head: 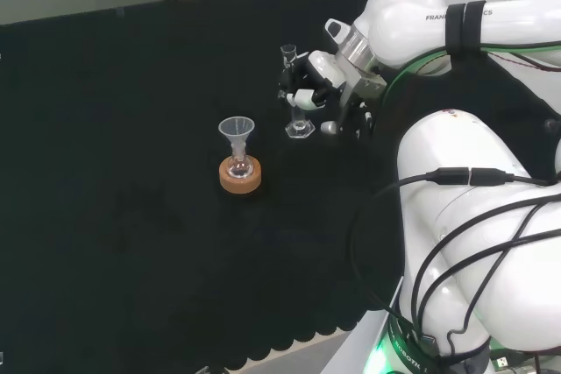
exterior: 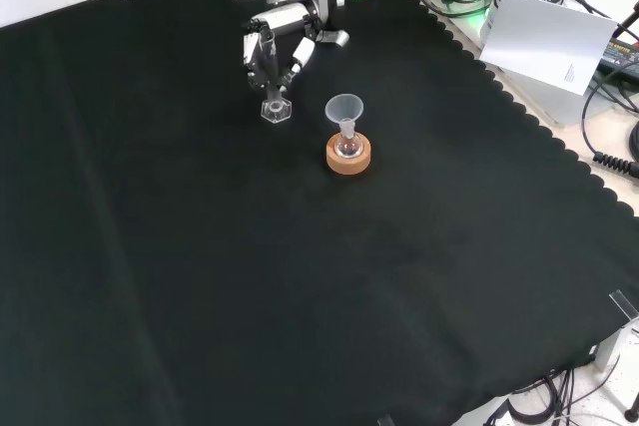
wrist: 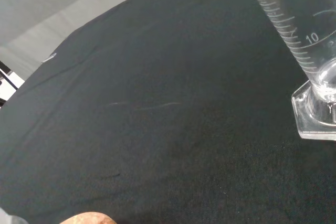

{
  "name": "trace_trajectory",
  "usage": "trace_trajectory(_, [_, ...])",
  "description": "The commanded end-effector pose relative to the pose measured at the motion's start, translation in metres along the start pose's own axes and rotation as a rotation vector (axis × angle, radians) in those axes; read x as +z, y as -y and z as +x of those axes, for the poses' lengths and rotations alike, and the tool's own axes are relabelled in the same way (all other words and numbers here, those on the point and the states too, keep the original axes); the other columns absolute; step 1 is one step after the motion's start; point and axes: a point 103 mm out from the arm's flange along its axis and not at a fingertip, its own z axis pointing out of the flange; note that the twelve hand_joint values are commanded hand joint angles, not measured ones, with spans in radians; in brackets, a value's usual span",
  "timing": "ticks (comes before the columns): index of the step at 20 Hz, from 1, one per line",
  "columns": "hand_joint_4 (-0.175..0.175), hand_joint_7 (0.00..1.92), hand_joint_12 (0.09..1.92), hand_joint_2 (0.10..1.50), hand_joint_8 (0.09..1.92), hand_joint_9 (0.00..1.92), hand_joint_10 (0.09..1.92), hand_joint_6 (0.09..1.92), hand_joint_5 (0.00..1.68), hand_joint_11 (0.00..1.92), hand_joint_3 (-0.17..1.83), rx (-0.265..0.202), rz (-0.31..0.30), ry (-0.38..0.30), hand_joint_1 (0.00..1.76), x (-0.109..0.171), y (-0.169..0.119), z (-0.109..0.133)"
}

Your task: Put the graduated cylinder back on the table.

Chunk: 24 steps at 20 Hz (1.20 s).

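Note:
The graduated cylinder (head: 292, 85) is a clear tube with a hexagonal foot and is held upright above the black cloth. In the front view its foot (exterior: 276, 110) hangs above the cloth, just left of the cork ring. The hand (head: 317, 83) is at the cylinder's right side in the head view, with its fingers curled round the middle of the tube. From the front, the hand (exterior: 277, 39) comes down over the tube from above. Up close in the wrist view, the cylinder (wrist: 310, 66) shows its scale marks, and its foot is clear of the cloth.
A clear funnel (head: 236, 132) sits in a small flask on a cork ring (head: 240, 178), a little to the left of and nearer than the cylinder in the head view. The same cork ring (exterior: 348, 157) shows in the front view. Beyond the cloth's scalloped edge lie a white sheet (exterior: 544, 39) and cables.

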Motion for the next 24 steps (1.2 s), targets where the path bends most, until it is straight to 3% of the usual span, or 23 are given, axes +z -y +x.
trace_trajectory(1, [-0.175, 1.05, 0.72, 1.09, 0.92, 1.42, 0.09, 0.93, 1.03, 1.22, 0.00, 0.009, -0.009, -0.021, 1.27, 0.005, 0.000, -0.001])
trace_trajectory(12, [-0.175, 0.99, 0.76, 1.11, 1.02, 1.39, 0.09, 1.02, 0.97, 1.18, 0.00, -0.002, 0.010, -0.060, 1.26, 0.014, 0.006, -0.002])
trace_trajectory(14, [-0.175, 0.94, 0.80, 1.10, 0.84, 1.36, 0.09, 0.97, 1.00, 1.17, 0.00, -0.022, 0.040, -0.104, 1.20, 0.015, 0.007, -0.004])
trace_trajectory(15, [-0.170, 0.92, 0.82, 1.09, 0.76, 1.34, 0.09, 0.92, 1.03, 1.15, -0.01, -0.028, 0.049, -0.114, 1.19, 0.015, 0.008, -0.004])
trace_trajectory(17, [-0.117, 0.85, 0.88, 1.07, 0.68, 1.30, 0.09, 0.86, 1.06, 1.07, -0.01, -0.036, 0.068, -0.123, 1.16, 0.014, 0.009, -0.004])
trace_trajectory(19, [-0.080, 0.80, 0.95, 1.02, 0.66, 1.24, 0.09, 0.75, 0.97, 0.97, -0.05, -0.038, 0.079, -0.119, 1.14, 0.012, 0.010, -0.004])
trace_trajectory(24, [-0.061, 0.75, 1.02, 1.02, 0.64, 1.18, 0.09, 0.66, 0.88, 0.87, -0.17, -0.028, 0.093, -0.108, 1.10, 0.005, 0.011, -0.001])
